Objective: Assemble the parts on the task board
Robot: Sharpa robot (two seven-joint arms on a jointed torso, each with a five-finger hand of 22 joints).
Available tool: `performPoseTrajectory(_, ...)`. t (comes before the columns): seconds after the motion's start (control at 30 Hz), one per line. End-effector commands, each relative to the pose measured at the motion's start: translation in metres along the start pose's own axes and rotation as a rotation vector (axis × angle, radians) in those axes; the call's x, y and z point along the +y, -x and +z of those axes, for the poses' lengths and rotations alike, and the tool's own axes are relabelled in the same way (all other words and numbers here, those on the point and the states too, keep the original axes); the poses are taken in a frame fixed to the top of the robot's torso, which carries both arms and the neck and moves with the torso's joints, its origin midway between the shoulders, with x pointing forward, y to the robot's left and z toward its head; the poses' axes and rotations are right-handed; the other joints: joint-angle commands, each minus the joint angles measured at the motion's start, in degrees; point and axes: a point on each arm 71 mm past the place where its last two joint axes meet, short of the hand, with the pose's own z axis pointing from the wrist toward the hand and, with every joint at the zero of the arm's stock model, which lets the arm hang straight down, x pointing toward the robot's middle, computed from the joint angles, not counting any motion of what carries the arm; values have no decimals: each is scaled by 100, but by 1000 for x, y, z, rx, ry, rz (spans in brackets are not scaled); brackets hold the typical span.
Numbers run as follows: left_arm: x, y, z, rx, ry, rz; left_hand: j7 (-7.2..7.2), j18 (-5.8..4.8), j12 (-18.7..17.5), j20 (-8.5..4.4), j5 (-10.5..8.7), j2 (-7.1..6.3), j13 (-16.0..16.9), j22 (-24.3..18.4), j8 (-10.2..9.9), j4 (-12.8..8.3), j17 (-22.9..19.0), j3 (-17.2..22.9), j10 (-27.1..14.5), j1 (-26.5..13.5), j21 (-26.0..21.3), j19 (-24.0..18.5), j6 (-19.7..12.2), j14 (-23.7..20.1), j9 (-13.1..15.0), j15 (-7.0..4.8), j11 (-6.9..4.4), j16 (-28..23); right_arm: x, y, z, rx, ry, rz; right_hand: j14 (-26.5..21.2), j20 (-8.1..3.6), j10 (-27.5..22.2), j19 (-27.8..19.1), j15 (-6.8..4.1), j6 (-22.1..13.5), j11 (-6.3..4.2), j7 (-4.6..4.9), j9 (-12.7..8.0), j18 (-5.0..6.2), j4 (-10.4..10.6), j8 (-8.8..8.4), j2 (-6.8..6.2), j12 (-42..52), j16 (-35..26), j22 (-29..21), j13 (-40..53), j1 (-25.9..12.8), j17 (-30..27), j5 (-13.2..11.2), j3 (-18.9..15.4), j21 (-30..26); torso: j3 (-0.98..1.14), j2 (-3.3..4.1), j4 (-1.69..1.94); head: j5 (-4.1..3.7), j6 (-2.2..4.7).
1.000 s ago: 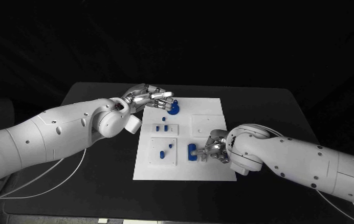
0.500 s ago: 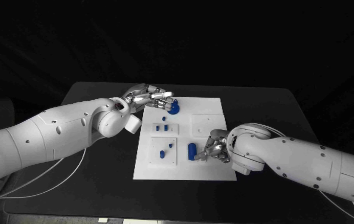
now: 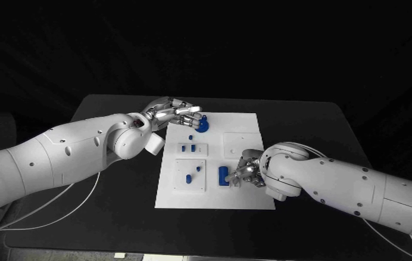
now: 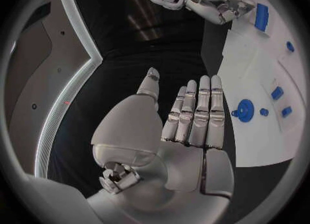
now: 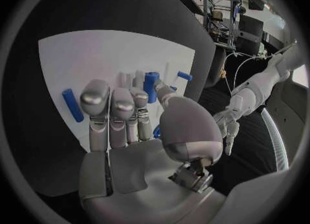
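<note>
Right hand (image 3: 248, 174) has crept in toward the long blue part (image 3: 223, 176) again after backing off a touch, and now its fingertips sit right against that piece near the task board's (image 3: 249, 121) front right portion. From the wrist camera the fingers (image 5: 119, 111) reach forward over the board with the thumb beside an upright blue piece (image 5: 150, 86); whether it actually has a pinch on anything, I cannot tell — contact, yes, a hold, not clear.

Looks to me like the seating step on this part: nudging or setting it into its place. Next it needs a firm purchase on the blue piece and a straight, careful press, no sideways shove.

Over at the far left corner of the board, the left hand (image 3: 176, 113) hasn't budged. Fingers straight and side by side, thumb apart, holding nothing, hanging just beside the round blue part (image 3: 202, 124).

Other small blue pieces (image 3: 194, 149) sit in the left half of the board, beyond the long blue part from the right hand, so little slack there. Board's front edge is near the working spot; the black table (image 3: 309, 124) offers open room to the right and beyond the board for pulling away.
</note>
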Motion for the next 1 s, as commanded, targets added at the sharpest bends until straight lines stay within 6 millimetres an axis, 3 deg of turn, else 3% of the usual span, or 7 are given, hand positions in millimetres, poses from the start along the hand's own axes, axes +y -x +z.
performPoseTrajectory(0.03,-1,-2,1,18,-6,-2,4,93,-12,9,-19,24,6,-5,4,22,6,-21,-51,-38,19,-21,-42,-27,0,20,8,-20,0,0,2,-9,-7,-3,27,-22,31,95,11,29,-20,-26,-11,-86,-95,-19,-2,32,38,634,-1,-166,5,-37,247,52,0,0,-3,0,-14)
performPoseTrajectory(0.37,0,-2,0,18,-3,-2,4,95,-12,9,-11,34,6,-17,4,18,7,-21,-53,-30,27,-21,-50,-29,0,20,8,-20,0,-3,4,17,-8,-5,26,-22,19,86,10,27,-19,-28,-13,-85,-247,-17,-33,12,35,631,-9,-172,-4,59,337,38,1,-3,-10,10,-32)
performPoseTrajectory(0.57,0,-1,0,19,-1,-2,2,94,-12,9,-13,41,6,-22,6,11,7,-20,-51,-23,30,-22,-34,-28,1,20,8,-19,-2,-2,4,-3,-8,8,26,-22,21,86,10,30,-19,-28,-13,-85,-262,-18,-56,14,31,630,-8,-174,-9,64,326,37,2,-8,-8,-17,-8)
performPoseTrajectory(0.67,0,-1,0,17,-2,-2,2,94,-12,9,-13,41,6,-22,6,11,7,-20,-51,-23,30,-22,-34,-28,1,20,8,-19,-6,1,2,-24,-6,19,26,-24,27,89,8,36,-18,-28,-14,-83,-231,-18,-106,21,28,629,-5,-185,-13,38,326,35,0,-7,-2,-37,5)
performPoseTrajectory(0.73,0,-1,0,15,-3,-1,2,94,-12,9,-13,41,6,-22,6,11,7,-20,-51,-23,30,-22,-34,-28,1,20,8,-19,-10,3,0,-36,-1,28,22,-26,23,92,8,23,-16,-18,-15,-78,-128,-16,-210,11,5,628,-11,-166,-33,-4,374,29,0,-6,0,-38,10)
performPoseTrajectory(0.87,0,1,0,6,-8,2,2,94,-11,9,-10,51,7,-33,7,-1,7,-25,-46,-19,38,-23,-23,-28,2,20,7,-20,-19,15,-9,-57,16,43,24,-21,25,96,11,-27,-5,1,-15,-70,-21,-18,-332,34,-2,629,4,-62,-46,-31,430,24,4,-3,-7,-27,19)
performPoseTrajectory(1.0,-1,2,-1,-1,-14,4,-5,95,-12,5,-9,56,6,-36,12,-18,9,-24,-28,-7,45,-17,35,-14,5,14,0,-19,-33,36,-22,-82,9,45,26,-7,38,93,22,0,-7,-9,-10,-76,-111,-18,-305,39,-1,635,1,91,-51,-30,437,45,-4,-4,-21,-53,41)
